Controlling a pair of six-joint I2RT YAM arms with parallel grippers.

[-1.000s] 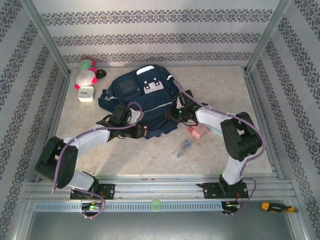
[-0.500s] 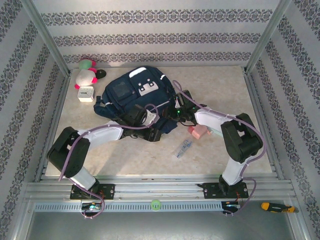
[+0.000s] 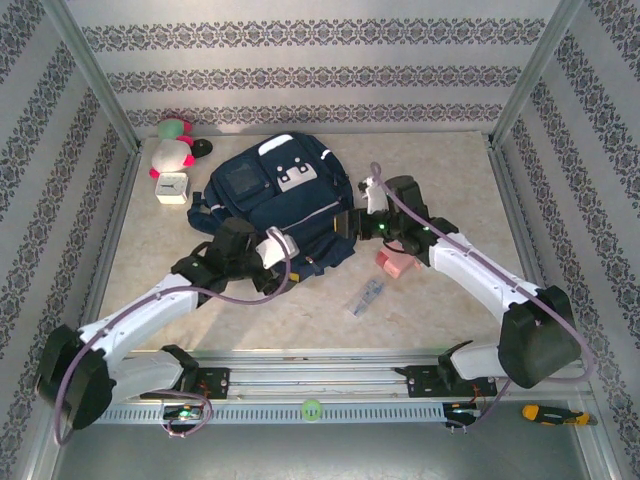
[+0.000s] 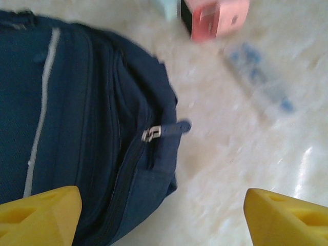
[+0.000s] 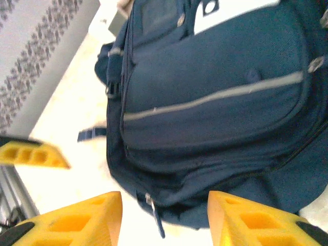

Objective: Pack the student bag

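The student bag (image 3: 280, 200), a navy-blue backpack with a thin pale stripe and a light grey patch, lies flat at the back middle of the table. My left gripper (image 3: 289, 250) hovers at its near edge, open wide with nothing between the fingers. In the left wrist view the bag (image 4: 77, 118) lies to the left, its zip pull (image 4: 154, 133) lying loose ahead of the left gripper (image 4: 164, 220). My right gripper (image 3: 352, 222) stands open at the bag's right side. In the right wrist view the right gripper (image 5: 164, 220) faces the bag's (image 5: 215, 107) lower edge without touching it.
A pink box (image 3: 396, 262) lies just right of the bag, a small clear packet (image 3: 368, 296) nearer the front. A white cube clock (image 3: 172, 187) and a plush toy (image 3: 172, 150) sit at the back left. An orange-handled tool (image 3: 550, 413) rests beyond the front rail.
My left gripper has opened and risen almost straight up. The right gripper has opened a little wider and its arm has stretched out, elbow lower and further right.
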